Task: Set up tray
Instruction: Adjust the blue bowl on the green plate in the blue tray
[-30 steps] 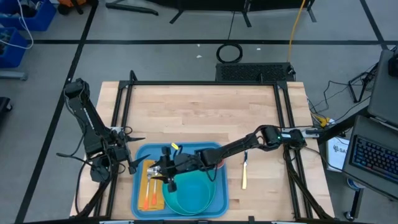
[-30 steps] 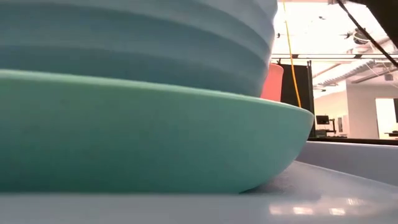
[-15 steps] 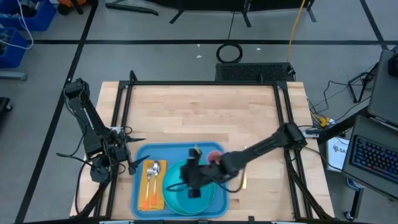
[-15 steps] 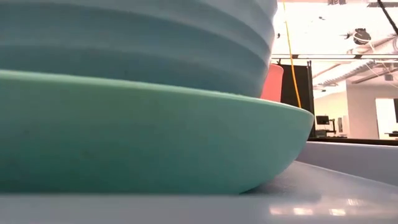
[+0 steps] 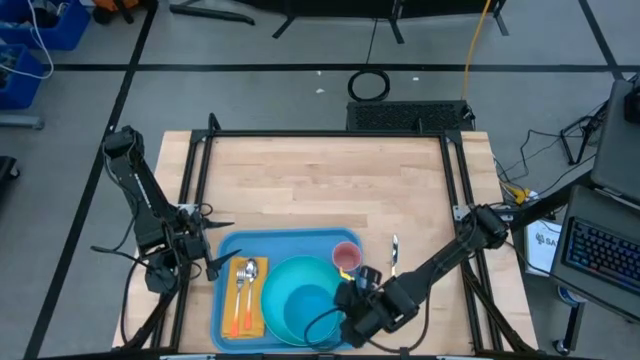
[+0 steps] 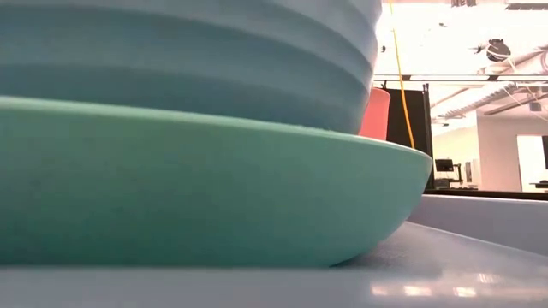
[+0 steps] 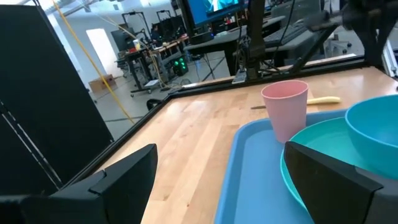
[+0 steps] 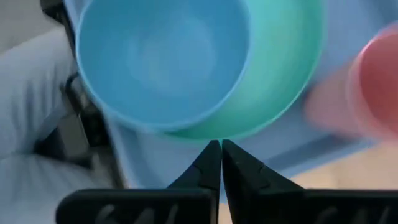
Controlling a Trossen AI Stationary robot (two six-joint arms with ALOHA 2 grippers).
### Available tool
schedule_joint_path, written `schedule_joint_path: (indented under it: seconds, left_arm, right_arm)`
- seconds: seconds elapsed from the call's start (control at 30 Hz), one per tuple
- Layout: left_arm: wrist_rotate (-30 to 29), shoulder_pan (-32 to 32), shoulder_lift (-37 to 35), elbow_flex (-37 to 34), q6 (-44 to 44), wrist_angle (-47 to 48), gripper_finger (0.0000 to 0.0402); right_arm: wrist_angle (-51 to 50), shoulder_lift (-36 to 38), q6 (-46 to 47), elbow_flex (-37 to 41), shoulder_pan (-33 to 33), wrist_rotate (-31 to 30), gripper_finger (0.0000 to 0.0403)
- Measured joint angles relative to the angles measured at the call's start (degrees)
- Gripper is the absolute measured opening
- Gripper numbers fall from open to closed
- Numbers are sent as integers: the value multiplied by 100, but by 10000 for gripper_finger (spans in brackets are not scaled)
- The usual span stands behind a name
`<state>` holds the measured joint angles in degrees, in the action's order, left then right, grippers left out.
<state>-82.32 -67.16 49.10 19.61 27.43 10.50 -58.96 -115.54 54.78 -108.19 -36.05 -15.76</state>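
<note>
Swinging back off the spoon side, my right fingers [image 5: 352, 318] hang pinched shut and empty over the tray [image 5: 300, 243] at the worktop's near edge, left fingers [image 5: 218, 262] wide beside it; knife [image 5: 394, 255] probably next.

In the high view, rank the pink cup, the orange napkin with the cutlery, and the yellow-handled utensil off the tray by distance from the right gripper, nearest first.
From the right gripper, shut at the tray's near right corner:
1. Pink cup, on the tray's far right corner.
2. Yellow-handled utensil, on the table right of the tray, barely farther; nearly too close to call.
3. Orange napkin, on the tray's left side.
</note>
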Motion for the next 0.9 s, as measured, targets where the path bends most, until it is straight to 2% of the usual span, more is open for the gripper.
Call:
schedule_joint_path:
  seconds: [0.1, 0.23, 0.37, 0.6, 0.9]
  left_arm:
    - [-1, 0, 0, -2, 39, 0, 351]
    - [40, 0, 0, 0, 56, 0, 351]
    - [42, 0, 0, 0, 34, 1, 351]
    - [92, 2, 0, 0, 32, 4, 351]
    - [106, 0, 0, -1, 36, 2, 351]
  right_arm:
    - [313, -9, 43, 289, -20, 258, 1]
    - [1332, -9, 64, 769, 145, 1037, 0]
    - [1862, -9, 80, 1133, 300, 1446, 0]
    - [2223, -9, 161, 1383, 387, 1759, 0]
    - [2887, -9, -319, 1560, 456, 1729, 0]
